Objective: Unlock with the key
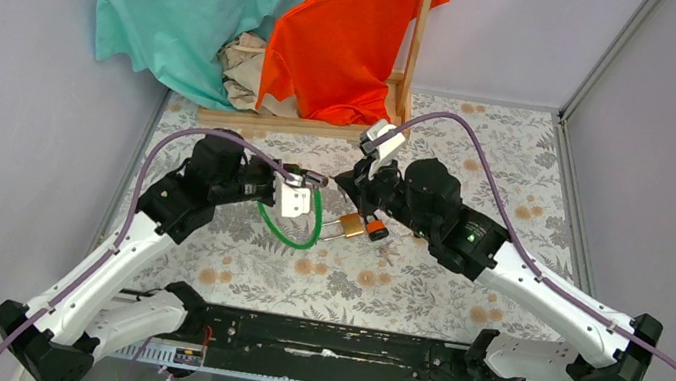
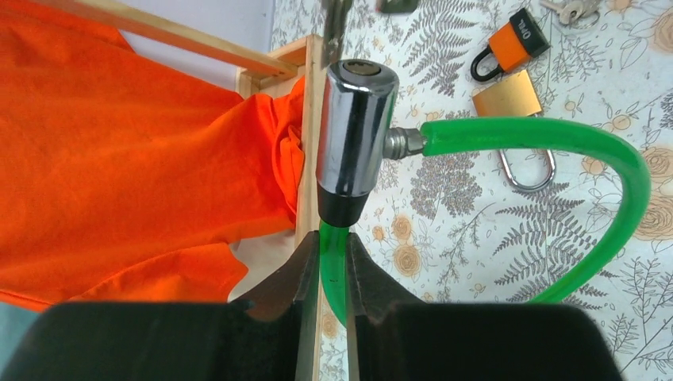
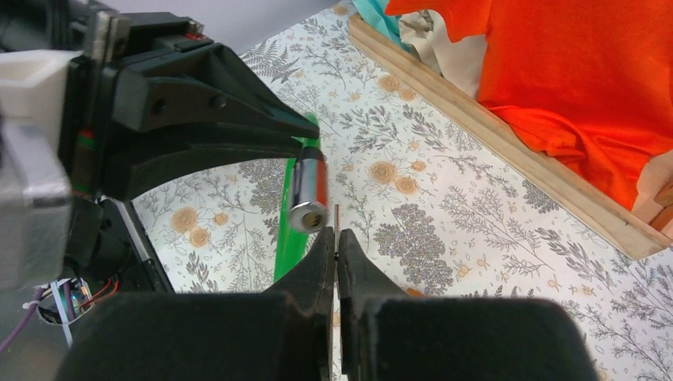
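A green cable lock (image 1: 292, 236) with a chrome cylinder (image 1: 313, 179) hangs above the floral table. My left gripper (image 2: 333, 246) is shut on the green cable (image 2: 555, 135) just below the cylinder (image 2: 355, 131), whose keyhole end points away from the wrist. My right gripper (image 3: 336, 242) is shut on a thin key (image 3: 336, 218), seen edge-on. Its tip sits just right of the cylinder's keyhole face (image 3: 308, 194), outside the keyhole. In the top view the right gripper (image 1: 348, 180) faces the cylinder from the right.
A brass padlock (image 2: 508, 94) and an orange padlock (image 2: 516, 40) lie on the table under the cable loop, with loose keys (image 2: 575, 9) beyond. A wooden rack (image 1: 293, 125) with an orange shirt (image 1: 346, 40) and a teal shirt (image 1: 189, 7) stands at the back.
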